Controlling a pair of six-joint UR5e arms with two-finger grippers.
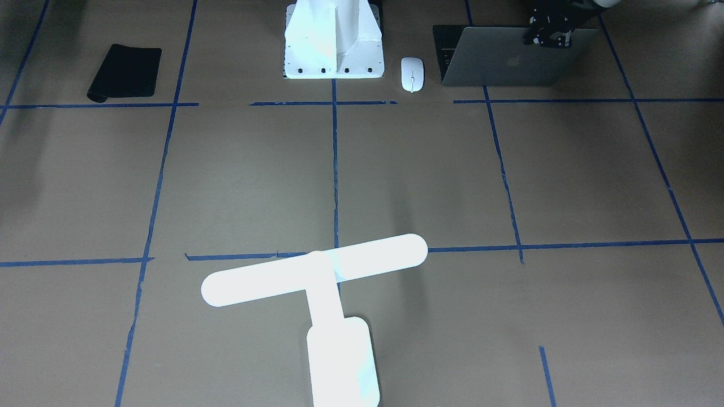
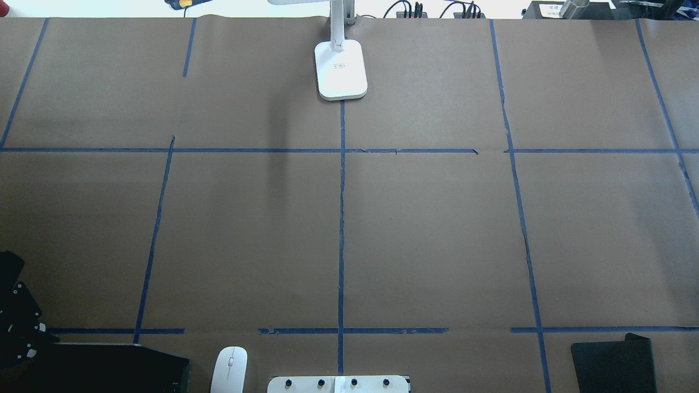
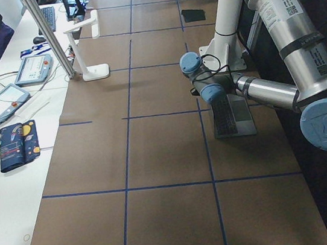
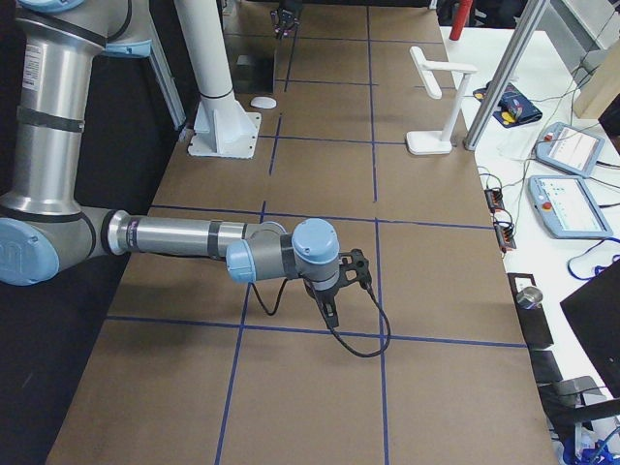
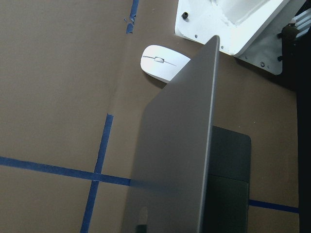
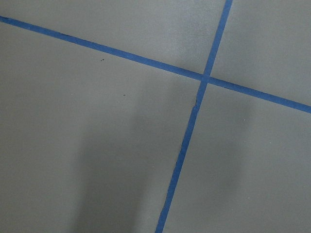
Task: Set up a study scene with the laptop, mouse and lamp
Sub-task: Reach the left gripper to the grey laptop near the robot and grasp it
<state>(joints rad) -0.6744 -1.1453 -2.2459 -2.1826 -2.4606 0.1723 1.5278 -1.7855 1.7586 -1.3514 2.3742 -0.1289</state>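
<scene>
The laptop (image 1: 509,59) stands near the robot's base with its grey lid partly raised, apple logo outward, and it also shows in the left wrist view (image 5: 180,155). My left gripper (image 1: 547,39) sits at the lid's top edge and is closing on it, still partly open. The mouse (image 1: 412,73) lies between the laptop and the pedestal, and shows in the overhead view (image 2: 229,370). The lamp (image 1: 317,271) stands upright at the far middle edge, its base (image 2: 341,71) on the centre tape line. My right gripper (image 4: 332,308) hovers low over bare table; it is open.
A white bolted pedestal (image 1: 334,39) stands beside the mouse. A black mouse pad (image 1: 124,72) lies on the robot's right side near the base. Blue tape lines (image 6: 194,107) grid the brown table. Tablets and cables lie on a side bench (image 4: 562,165).
</scene>
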